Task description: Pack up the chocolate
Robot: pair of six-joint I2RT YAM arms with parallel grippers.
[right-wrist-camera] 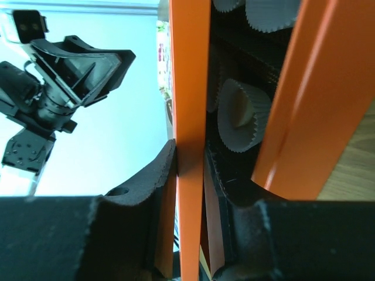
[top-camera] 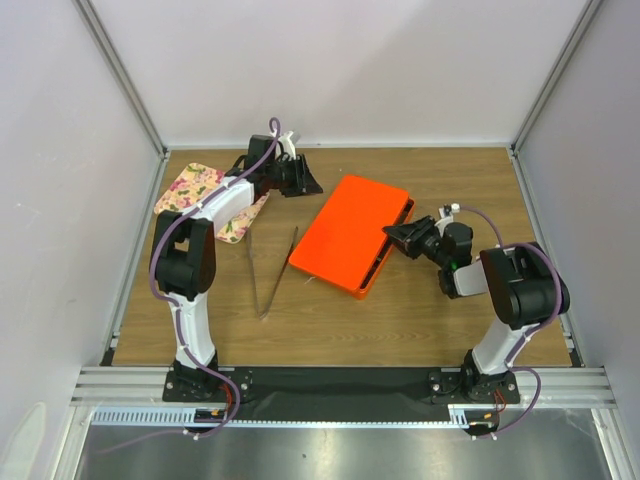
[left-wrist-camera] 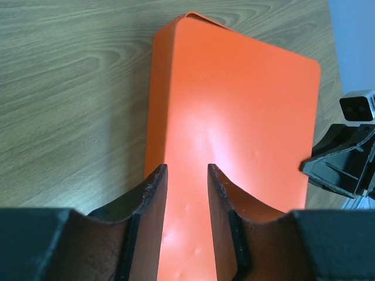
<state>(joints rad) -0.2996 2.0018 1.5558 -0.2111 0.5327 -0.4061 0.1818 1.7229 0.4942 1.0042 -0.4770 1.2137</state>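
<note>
Orange box lid [top-camera: 350, 228] sits almost shut on the surface: right gripper [top-camera: 392, 232] jaws clamp its right edge, while left gripper [top-camera: 310, 186] jaws stand apart, empty, over its far-left end. White paper cups [right-wrist-camera: 243, 114] show through the gap. No chocolate is visible, so progress is unclear.

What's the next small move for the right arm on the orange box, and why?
Probably move the right gripper a little to the right and down to close the lid over the box. Its jaws pinch the lid's edge, that side stands off the box base, and white paper cups show through the gap; no chocolate shows. The left gripper hangs open above the lid, touching nothing.
</note>
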